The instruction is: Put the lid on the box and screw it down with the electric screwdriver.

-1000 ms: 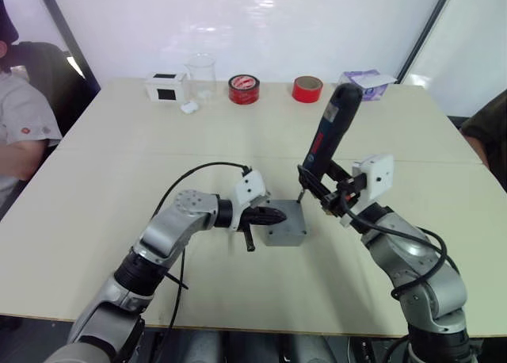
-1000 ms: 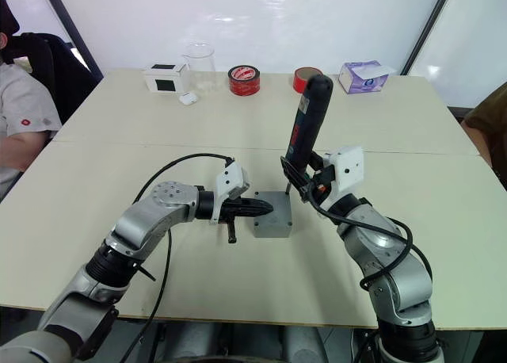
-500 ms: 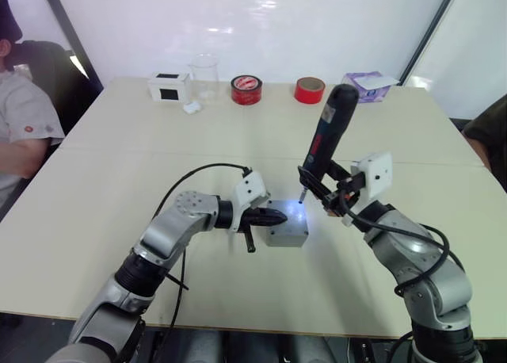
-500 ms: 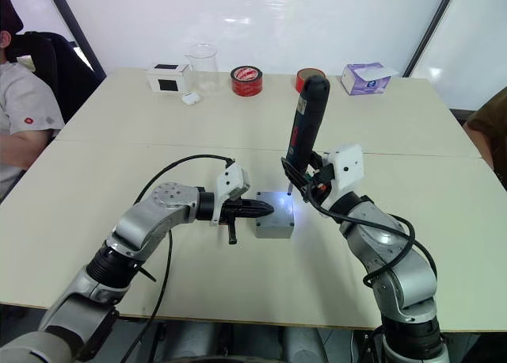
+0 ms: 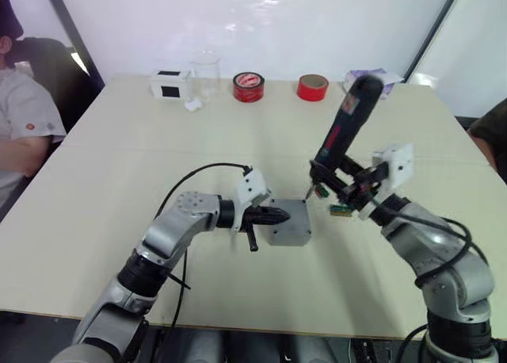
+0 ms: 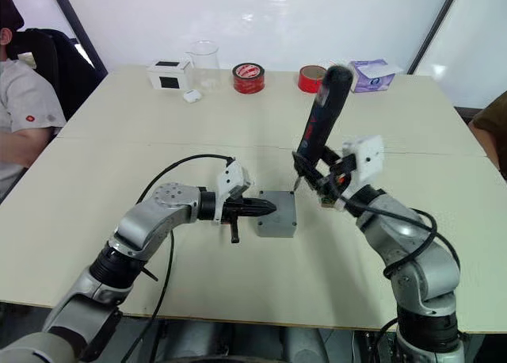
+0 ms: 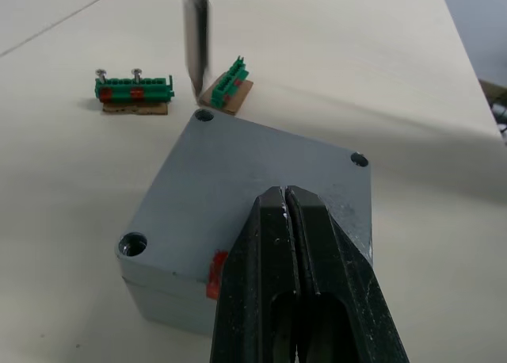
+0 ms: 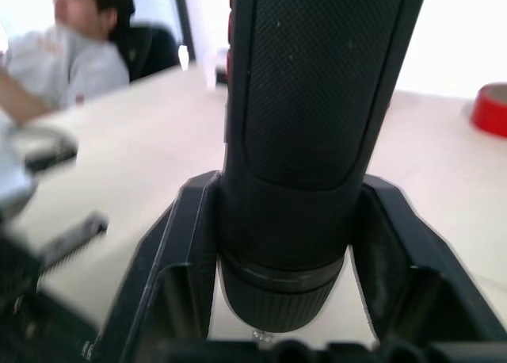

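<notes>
In the left eye view the lid already sits on the box near the middle of the table, so the first half of the task looks done; the left gripper rests on the lid from its 9 o'clock side, fingers together, apparently pinning it down. The right gripper is clamped on the electric screwdriver, which leans toward 1 o'clock, its bit just off the lid's 1 o'clock corner and seemingly not in a hole. Far back stand a white box with a black patch, a clear beaker and two red tape rolls. The right eye view tells the same: box closed, bit tip hanging just beside the lid's far right corner, with a purple tissue box at the table's 1 o'clock end. In the left wrist view three of the lid's corner holes show, with what look like screw heads sunk in them, and the fourth corner is hidden behind the shut fingers; two green terminal blocks lie just beyond the box, one bearing two upright screws. The right wrist view shows the tool's dark grip held fast between that gripper's fingers. By my reading, the screwing down is at least partly done.
</notes>
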`<control>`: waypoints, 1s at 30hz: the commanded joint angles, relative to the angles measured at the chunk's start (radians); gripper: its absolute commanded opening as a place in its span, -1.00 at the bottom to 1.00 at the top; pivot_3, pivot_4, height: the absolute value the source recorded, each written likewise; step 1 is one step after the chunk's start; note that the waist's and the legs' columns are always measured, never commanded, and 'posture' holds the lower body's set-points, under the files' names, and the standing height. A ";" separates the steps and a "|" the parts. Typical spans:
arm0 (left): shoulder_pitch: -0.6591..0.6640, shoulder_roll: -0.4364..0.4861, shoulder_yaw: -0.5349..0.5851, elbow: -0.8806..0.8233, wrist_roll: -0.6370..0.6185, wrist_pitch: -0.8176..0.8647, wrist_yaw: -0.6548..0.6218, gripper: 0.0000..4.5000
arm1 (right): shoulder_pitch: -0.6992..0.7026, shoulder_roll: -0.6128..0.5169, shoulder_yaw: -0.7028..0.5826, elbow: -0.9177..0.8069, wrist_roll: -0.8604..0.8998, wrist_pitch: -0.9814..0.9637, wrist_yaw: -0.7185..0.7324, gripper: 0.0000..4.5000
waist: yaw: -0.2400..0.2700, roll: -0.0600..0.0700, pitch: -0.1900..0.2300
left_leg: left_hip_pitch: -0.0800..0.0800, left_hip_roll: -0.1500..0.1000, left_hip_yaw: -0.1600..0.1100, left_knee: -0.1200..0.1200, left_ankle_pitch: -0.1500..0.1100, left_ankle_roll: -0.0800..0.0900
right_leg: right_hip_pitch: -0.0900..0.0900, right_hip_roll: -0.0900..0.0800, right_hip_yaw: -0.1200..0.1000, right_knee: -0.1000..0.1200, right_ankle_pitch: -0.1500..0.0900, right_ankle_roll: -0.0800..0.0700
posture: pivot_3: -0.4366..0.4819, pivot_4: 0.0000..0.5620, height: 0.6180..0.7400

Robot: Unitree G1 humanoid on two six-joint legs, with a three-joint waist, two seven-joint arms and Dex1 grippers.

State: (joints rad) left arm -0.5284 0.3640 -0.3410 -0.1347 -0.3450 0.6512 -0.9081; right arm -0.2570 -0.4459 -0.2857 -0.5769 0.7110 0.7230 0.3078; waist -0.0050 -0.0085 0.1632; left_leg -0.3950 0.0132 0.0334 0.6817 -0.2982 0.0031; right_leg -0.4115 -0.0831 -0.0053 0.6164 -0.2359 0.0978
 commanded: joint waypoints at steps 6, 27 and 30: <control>-0.020 -0.119 0.205 -0.084 -0.153 0.089 0.146 -1.00 | -0.356 -0.197 -0.317 0.189 0.396 0.337 -0.265 -0.21 | -0.002 0.003 0.002 | -0.013 0.001 -0.001 0.001 0.000 0.000 | -0.013 0.001 -0.001 0.002 0.003 0.004 | -0.05 -0.47 1.00; 0.006 0.201 0.007 -0.335 -0.187 0.143 -0.073 -1.00 | -0.266 -0.905 0.284 0.790 0.221 0.828 0.333 -0.21 | -0.005 0.007 0.005 | -0.014 -0.002 0.007 0.001 -0.004 0.008 | -0.016 0.002 0.004 -0.002 0.001 0.001 | -0.05 -0.47 1.00; -0.001 0.185 0.027 -0.313 -0.178 0.152 -0.031 -1.00 | -0.287 -0.902 0.335 0.813 0.159 0.803 0.394 -0.21 | -0.005 0.007 0.005 | -0.014 -0.002 0.007 0.001 -0.004 0.008 | -0.017 0.002 0.004 -0.002 0.002 0.004 | -0.05 -0.47 1.00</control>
State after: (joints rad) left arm -0.5169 0.5572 -0.3393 -0.4418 -0.5290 0.8024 -0.9604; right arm -0.5016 -1.3163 0.0624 0.2324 0.9038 1.5488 0.6587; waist -0.0098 -0.0012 0.1678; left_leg -0.4091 0.0114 0.0407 0.6826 -0.3026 0.0111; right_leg -0.4281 -0.0811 -0.0012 0.6144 -0.2336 0.1023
